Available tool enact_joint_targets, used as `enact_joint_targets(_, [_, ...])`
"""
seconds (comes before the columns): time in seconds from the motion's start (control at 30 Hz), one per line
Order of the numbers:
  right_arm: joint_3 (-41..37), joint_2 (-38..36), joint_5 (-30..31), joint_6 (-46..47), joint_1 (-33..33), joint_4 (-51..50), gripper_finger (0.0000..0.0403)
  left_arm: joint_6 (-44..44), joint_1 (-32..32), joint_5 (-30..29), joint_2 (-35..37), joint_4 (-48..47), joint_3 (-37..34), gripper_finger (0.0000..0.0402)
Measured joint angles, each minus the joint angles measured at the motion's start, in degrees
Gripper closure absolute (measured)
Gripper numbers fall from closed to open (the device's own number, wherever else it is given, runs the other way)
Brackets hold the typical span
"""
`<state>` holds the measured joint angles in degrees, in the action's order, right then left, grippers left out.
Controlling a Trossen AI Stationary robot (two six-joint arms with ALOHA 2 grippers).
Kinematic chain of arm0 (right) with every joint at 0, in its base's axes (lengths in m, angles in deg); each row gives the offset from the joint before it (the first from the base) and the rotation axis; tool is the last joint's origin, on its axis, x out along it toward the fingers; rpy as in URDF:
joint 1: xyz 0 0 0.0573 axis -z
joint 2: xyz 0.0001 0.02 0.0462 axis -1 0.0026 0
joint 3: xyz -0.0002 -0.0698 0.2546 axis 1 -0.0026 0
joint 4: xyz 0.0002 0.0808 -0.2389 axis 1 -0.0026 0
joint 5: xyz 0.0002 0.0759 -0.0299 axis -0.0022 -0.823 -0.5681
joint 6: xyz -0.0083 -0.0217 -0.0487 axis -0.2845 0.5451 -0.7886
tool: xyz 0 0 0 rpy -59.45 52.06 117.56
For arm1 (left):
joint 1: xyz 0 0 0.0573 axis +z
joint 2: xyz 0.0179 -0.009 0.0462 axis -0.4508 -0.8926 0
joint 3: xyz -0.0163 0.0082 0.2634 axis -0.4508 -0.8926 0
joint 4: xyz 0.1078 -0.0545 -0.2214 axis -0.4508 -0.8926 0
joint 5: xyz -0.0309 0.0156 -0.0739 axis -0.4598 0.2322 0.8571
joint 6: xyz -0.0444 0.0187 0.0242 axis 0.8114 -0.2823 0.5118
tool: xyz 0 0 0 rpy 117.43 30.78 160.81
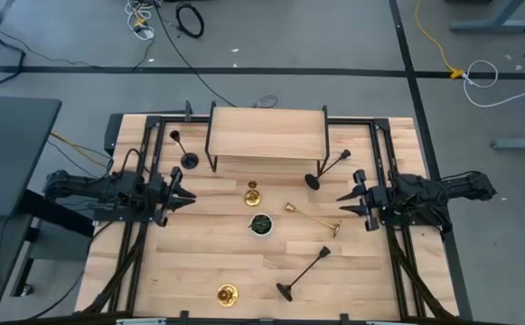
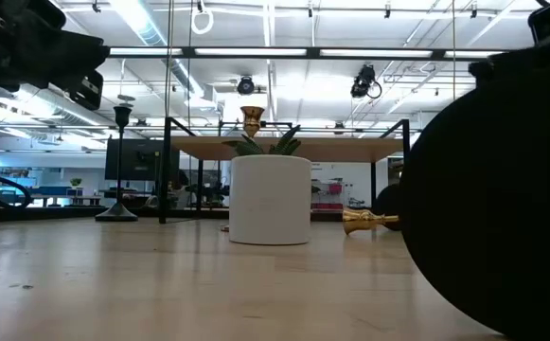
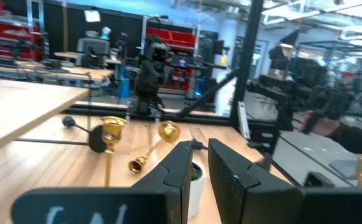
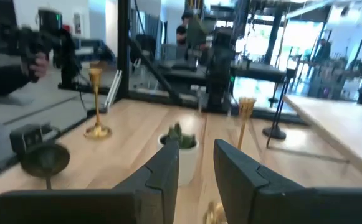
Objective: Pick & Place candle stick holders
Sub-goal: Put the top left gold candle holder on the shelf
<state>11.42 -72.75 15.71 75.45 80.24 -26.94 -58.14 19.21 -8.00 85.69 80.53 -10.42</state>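
Three gold and three black candle stick holders are on the wooden table. One gold holder stands upright on its base by the white bowl. Another stands near the front edge. The third lies on its side. One black holder stands at the far left. One lies by the shelf's right leg. One lies near the front. My left gripper is open at the left, and my right gripper is open at the right. Both are empty.
A low wooden shelf on black legs stands at the table's far middle. The white bowl with green contents sits at the centre between the grippers. A black frame borders the table. A large dark round shape fills the low view's right.
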Motion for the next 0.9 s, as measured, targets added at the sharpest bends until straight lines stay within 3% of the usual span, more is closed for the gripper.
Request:
enact_joint_targets(0.47, [0.0,-0.02,0.35,1.57,-0.02,16.01,0.03,1.55,-0.01,0.05,-0.02,0.38,0.01,0.0344])
enact_joint_targets(0.73, [0.0,-0.03,0.48,3.54,-0.01,20.67,0.03,4.23,-0.01,-4.31,-0.02,1.64,0.01,0.0344])
enact_joint_targets(0.8, [0.0,0.01,2.86,4.13,0.0,20.59,0.03,4.31,-0.01,-6.5,-0.02,2.78,0.01,0.0344])
enact_joint_targets(0.9, [0.02,-0.01,11.32,4.09,0.02,16.96,0.03,4.14,-0.01,-7.99,-0.56,3.05,0.01,0.0344])
